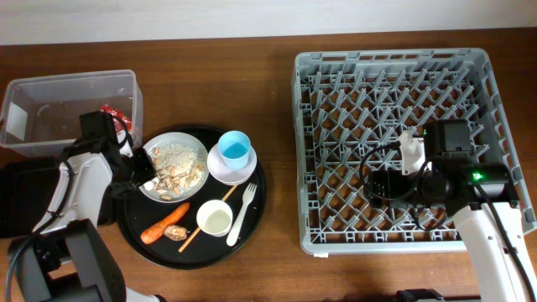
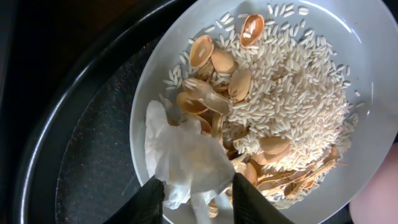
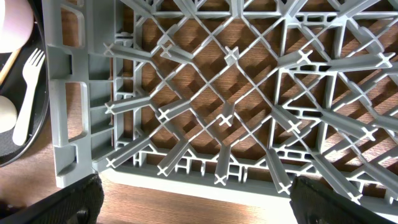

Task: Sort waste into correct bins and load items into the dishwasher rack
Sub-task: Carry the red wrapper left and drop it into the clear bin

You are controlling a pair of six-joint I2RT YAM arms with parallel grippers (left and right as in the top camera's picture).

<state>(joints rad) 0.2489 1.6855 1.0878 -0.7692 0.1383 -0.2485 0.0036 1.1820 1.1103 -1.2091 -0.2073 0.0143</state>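
**Right gripper spread wide above the rack's corner**

The right gripper [image 3: 196, 188] hangs over one corner of the grey dishwasher rack [image 3: 81, 81]. Its two dark fingers [image 3: 68, 202] sit far apart, one in each lower corner of the view. The rack's upright pegs rise from a diagonal grid, and the brown wooden surface [image 3: 186, 202] shows through the floor and along the outer wall. Past that wall at the left lies the rim of a round black tray [image 3: 31, 148]. On it are a white plastic fork [image 3: 28, 99], a thin wooden stick [image 3: 5, 67] and a sliver of cream cup [image 3: 5, 112]. Above them is what may be a pale bowl [image 3: 12, 25], mostly cut off.
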